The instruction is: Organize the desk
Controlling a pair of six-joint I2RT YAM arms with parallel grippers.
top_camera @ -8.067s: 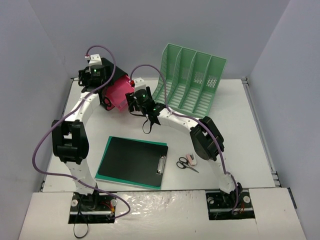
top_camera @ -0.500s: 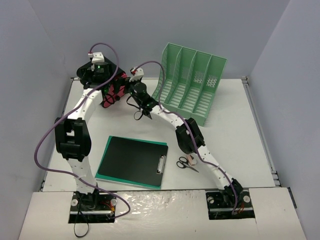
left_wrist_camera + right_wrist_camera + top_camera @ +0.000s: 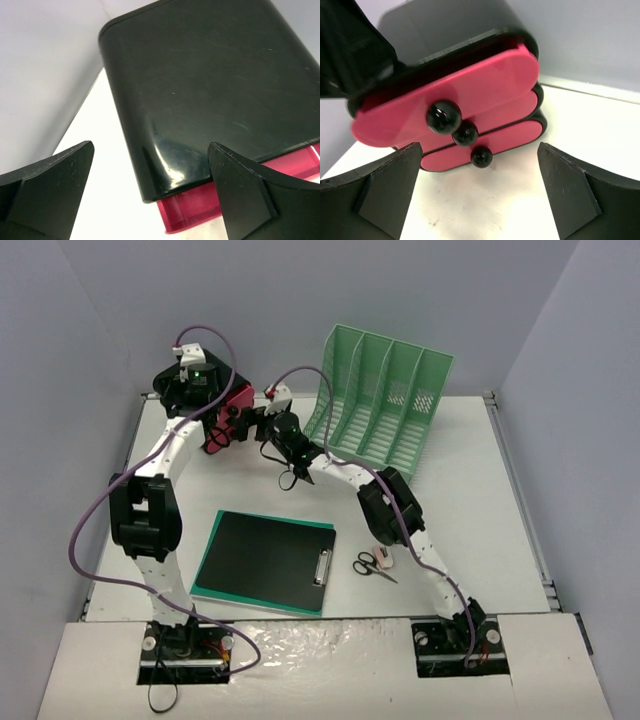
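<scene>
Desk now bears the released drawer unit; left end effector and right end effector gape wide: placement seems done.

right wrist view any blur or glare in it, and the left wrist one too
Right wrist view: the pink drawer fronts are fairly sharp with a soft sheen, while the near fingers are soft-edged and dark. Left wrist view: there is pale glare on the glossy black case at its near corner.
</scene>
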